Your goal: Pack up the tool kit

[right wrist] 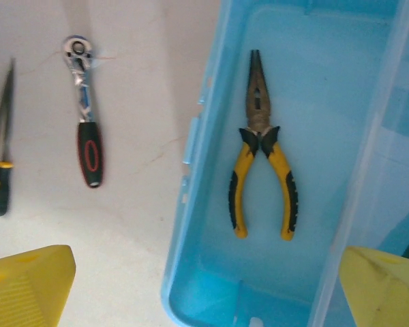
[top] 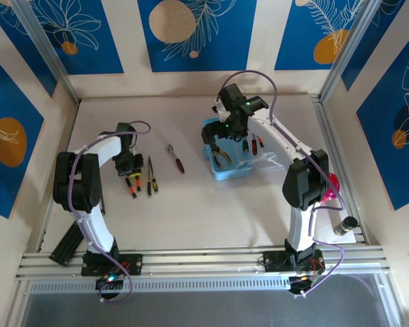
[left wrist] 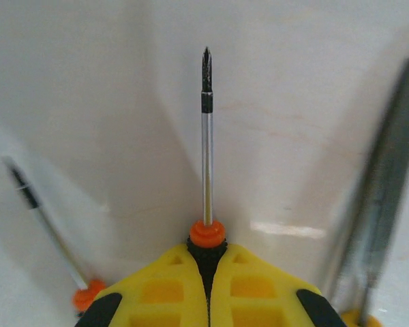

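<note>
While the left hand (left wrist: pixel 208 289) sits low over the surface (left wrist: pixel 293 102), its two yellow fingers (left wrist: pixel 157 293) are pressed together on the black handle of a screwdriver (left wrist: pixel 206 157). The orange ring of the screwdriver sticks out just past the fingertips, and its thin metal rod points straight away from the hand. I cannot tell if the tip touches the surface. A second screwdriver (left wrist: pixel 48 231) with an orange ring lies just to the left, and a blurry long tool (left wrist: pixel 382 204) lies to the right. Seen from the top, these tools lie near the left arm, well apart from the blue case (top: pixel 228 170). A wrench (top: pixel 175 158) with a dark handle lies alone on the surface between those tools and the case. The case sits in front of the right arm, and its clear lid (right wrist: pixel 388 136) lies open on the right side. Yellow pliers (right wrist: pixel 262 170) lie flat inside the case with the nose pointing away from the arms. Two small red tools (top: pixel 250 144) lie at the far right of the case. The right hand (right wrist: pixel 204 286) hangs above the case with its fingers spread wide and nothing between them. One finger is over the bare surface and the other is over the lid.
</note>
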{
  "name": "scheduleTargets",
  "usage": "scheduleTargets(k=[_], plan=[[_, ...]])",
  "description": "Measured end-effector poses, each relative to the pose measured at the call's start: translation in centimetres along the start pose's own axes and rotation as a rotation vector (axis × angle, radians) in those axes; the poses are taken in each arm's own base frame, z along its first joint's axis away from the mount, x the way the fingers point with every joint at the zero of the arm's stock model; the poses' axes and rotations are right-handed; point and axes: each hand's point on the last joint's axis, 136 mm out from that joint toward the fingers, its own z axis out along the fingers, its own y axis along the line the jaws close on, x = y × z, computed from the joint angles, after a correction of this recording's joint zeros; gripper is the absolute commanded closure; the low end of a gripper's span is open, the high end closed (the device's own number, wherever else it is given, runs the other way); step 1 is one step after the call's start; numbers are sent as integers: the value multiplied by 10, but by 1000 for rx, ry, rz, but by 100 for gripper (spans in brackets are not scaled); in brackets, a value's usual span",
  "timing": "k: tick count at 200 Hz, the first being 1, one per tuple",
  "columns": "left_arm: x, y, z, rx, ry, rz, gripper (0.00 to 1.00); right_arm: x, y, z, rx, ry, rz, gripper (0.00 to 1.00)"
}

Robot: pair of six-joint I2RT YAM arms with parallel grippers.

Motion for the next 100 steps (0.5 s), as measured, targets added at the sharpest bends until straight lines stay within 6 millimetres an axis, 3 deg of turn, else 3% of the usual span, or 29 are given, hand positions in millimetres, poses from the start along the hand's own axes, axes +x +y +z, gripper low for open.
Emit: scheduleTargets(k=[28, 65, 83, 100], plan=[[-14, -33, -28, 157, -47, 24, 100, -2, 18, -15, -93, -38, -23, 1], [-47, -107, -116, 465, -211, 111, 100, -4, 44, -29, -244, -81, -46, 0], [-49, -146, -153, 600, -260, 173, 100, -8, 58, -32, -321, -102, -61, 5], [-43, -177, -172, 706, -268, 221, 100, -12, 70, -35, -381, -121, -73, 12]])
